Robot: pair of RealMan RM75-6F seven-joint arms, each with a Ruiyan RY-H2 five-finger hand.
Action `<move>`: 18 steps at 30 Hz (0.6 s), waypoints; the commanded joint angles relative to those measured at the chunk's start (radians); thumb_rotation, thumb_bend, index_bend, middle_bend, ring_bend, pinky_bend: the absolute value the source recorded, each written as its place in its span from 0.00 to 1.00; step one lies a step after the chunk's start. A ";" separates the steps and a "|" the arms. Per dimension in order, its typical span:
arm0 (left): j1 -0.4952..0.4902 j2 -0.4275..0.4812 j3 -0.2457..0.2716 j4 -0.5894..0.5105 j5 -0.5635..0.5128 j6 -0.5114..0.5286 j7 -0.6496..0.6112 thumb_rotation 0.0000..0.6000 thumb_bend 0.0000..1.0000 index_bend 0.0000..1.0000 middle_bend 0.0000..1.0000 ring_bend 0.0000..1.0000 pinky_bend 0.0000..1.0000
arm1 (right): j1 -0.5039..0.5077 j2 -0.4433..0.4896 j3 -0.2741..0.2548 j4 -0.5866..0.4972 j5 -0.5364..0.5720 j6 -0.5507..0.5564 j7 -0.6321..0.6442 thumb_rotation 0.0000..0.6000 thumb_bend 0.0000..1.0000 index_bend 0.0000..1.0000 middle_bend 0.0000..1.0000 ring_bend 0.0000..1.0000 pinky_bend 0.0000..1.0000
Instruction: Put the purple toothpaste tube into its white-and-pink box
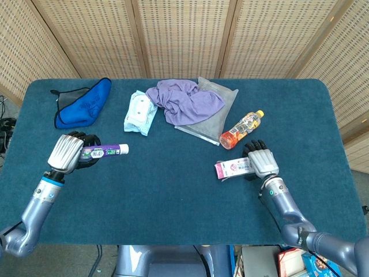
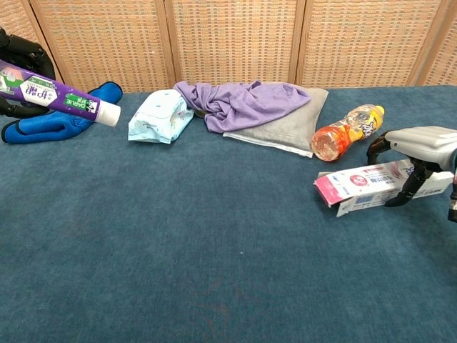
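- Looking from the head view first: the left hand (image 1: 72,152) grips the purple toothpaste tube (image 1: 105,150) near the left edge of the table (image 1: 173,190). The long axis of the tube runs almost parallel to the front edge, and its white cap points toward the right edge.
- The right hand (image 1: 260,160) is closed around the white-and-pink box (image 1: 233,168), toward the right edge and nearer the front. The box lies along the same direction, with its pink end toward the tube. The 2 things are well apart.
- From the chest view: the tube (image 2: 53,94) is in the air above the table and tilted, the cap lower than the tail. The left hand (image 2: 18,71) is partly cut by the picture border.
- The box (image 2: 375,184) seems lifted a little at its pink end, where a flap looks open; the right hand (image 2: 421,150) holds its far end.
- My judgement: both things are grasped, and bringing them together is the step in hand. The next move calls for aligning the cap with the open pink end.
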 commanded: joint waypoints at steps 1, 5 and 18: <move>0.000 0.000 0.001 0.000 0.002 0.001 0.000 1.00 0.29 0.79 0.62 0.52 0.49 | -0.004 -0.009 -0.004 0.012 -0.011 0.008 0.014 1.00 0.14 0.48 0.33 0.15 0.17; 0.000 0.001 0.000 -0.001 0.002 0.003 0.000 1.00 0.29 0.79 0.62 0.52 0.49 | -0.008 -0.022 -0.004 0.026 -0.033 0.031 0.035 1.00 0.14 0.57 0.46 0.31 0.33; 0.001 0.015 -0.003 -0.027 0.018 0.019 -0.011 1.00 0.29 0.79 0.62 0.52 0.49 | -0.022 0.001 0.022 -0.076 -0.073 0.108 0.077 1.00 0.14 0.62 0.51 0.38 0.41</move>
